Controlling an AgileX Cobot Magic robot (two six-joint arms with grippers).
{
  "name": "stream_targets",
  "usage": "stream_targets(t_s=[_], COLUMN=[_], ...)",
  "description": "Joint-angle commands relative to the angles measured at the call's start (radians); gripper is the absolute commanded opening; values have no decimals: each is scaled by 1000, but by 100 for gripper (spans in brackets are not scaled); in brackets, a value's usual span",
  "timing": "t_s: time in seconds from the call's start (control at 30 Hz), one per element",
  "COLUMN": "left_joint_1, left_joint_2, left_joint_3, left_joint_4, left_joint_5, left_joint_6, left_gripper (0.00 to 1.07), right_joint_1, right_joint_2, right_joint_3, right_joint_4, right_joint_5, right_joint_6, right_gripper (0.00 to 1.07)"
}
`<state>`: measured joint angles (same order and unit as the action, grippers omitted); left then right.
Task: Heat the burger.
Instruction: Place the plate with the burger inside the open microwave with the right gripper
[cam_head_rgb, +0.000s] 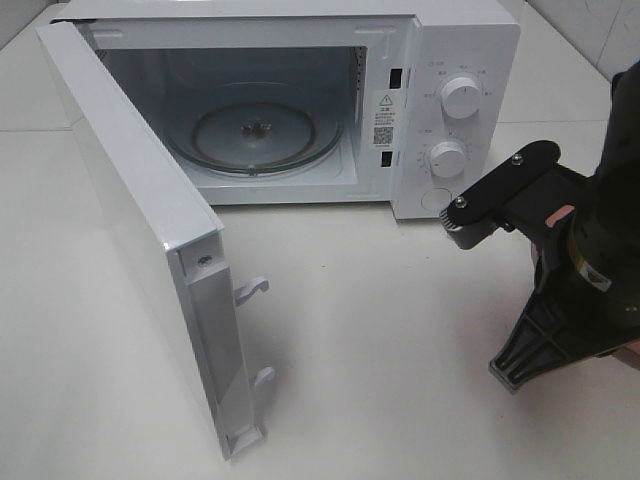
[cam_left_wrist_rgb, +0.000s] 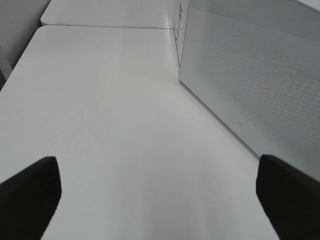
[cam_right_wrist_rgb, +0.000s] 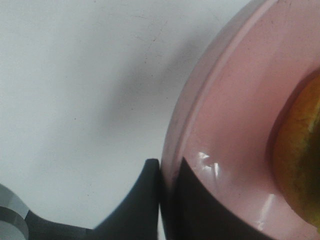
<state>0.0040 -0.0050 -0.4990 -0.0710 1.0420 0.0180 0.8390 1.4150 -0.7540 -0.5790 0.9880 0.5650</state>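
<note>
Tabletop checked first: white, carrying a white microwave at the far side. Found its door standing wide open toward the near left, with the cavity exposed. Found nothing on the glass turntable.

Located the pink plate outside the oven, to the right of it and nearer, behind the right arm in the high view. Could not tell whether it rests on the tabletop or hangs lifted. Confirmed the burger on that plate. Saw only an edge of golden bun, and only in the right wrist view.

Found the right gripper closed on the plate's rim, fingers pinching it, one outside the rim and the other inside. Found the left gripper low over the tabletop at the left, beside a white meshed panel judged to be the door's outer face. Noted its fingers spread wide, holding nothing.

Noted two knobs on the right-hand panel, markings too small to read.

Judged step in hand: carrying the plated burger to the oven, grip taken, loading not yet done. Next move calls for:
- lifting enough to clear the cavity's sill
- keeping the plate level, since a pinch at one edge invites tilt
- travelling left and far through the opening
- setting down centred on the turntable before releasing

Door and knobs to follow.
</note>
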Motion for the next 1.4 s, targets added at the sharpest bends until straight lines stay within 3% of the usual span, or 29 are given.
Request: stream_targets(t_s=[0.03,0.47,0.93,1.4], left_joint_1=[4,4,4,4], left_joint_2=[-20,-20,-20,-20], left_joint_3=[3,3,3,3], left_joint_4=[-1,-1,-1,-1], left_joint_5=[-5,-5,-5,-5], left_joint_6=[0,0,0,0], left_gripper=[98,98,98,98], right_joint_1=[22,128,131,131], right_joint_2=[-8,-8,-8,-8], right_joint_3=[5,5,5,5], right_joint_4=[-50,-57,-136,-164], right_joint_5=[43,28,-7,-219], right_joint_6=[-26,-218,-363,-661], right_gripper=[0,0,0,2])
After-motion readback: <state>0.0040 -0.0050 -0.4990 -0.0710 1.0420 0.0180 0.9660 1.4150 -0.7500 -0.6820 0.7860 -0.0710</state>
